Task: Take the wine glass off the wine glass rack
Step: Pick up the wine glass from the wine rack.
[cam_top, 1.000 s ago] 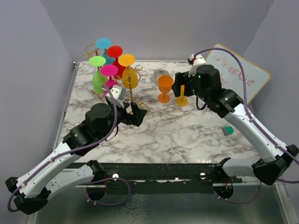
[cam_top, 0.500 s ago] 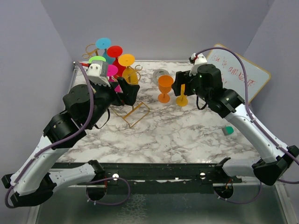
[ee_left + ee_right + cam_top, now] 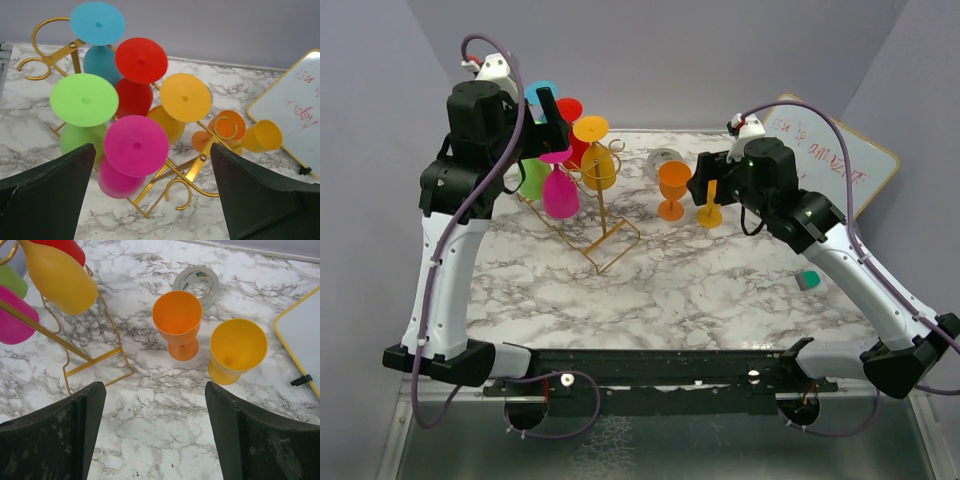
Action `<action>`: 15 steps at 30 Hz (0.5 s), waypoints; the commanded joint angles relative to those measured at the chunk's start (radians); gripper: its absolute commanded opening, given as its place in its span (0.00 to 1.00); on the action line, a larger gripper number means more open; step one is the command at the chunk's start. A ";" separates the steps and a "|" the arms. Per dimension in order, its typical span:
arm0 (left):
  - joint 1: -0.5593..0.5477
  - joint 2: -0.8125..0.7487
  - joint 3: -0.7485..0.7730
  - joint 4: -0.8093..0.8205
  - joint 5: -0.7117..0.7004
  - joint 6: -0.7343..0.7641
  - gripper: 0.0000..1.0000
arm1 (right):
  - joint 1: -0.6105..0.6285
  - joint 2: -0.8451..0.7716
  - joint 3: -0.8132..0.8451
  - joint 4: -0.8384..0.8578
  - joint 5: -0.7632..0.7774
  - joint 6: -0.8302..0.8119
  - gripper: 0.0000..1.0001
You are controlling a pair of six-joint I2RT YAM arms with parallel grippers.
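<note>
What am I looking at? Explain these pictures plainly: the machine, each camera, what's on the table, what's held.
Two robot arms are bolted at the near edge of a marble table. The wide picture comes from a fixed camera above and behind them; the other two from cameras on each wrist, their own dark fingers showing. A gold rack holds five coloured glasses upside down. An orange glass and a yellow glass stand upright near a tape roll. The left gripper hovers open over the rack, the right gripper open above the standing glasses. Neither holds anything.
</note>
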State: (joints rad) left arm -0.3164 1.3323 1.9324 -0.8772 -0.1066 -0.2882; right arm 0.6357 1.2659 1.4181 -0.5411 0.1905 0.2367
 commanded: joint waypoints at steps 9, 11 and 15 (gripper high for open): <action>0.394 -0.116 -0.244 0.076 0.529 -0.113 0.99 | 0.005 -0.032 0.006 -0.006 -0.027 0.008 0.86; 0.403 -0.137 -0.289 0.120 0.556 -0.152 0.99 | 0.005 -0.035 0.006 -0.007 -0.024 0.007 0.86; 0.405 -0.151 -0.371 0.190 0.604 -0.200 0.97 | 0.005 -0.037 0.002 -0.002 -0.033 0.012 0.86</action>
State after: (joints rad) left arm 0.0822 1.2072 1.6196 -0.7898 0.3820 -0.4118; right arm 0.6357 1.2526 1.4181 -0.5411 0.1837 0.2363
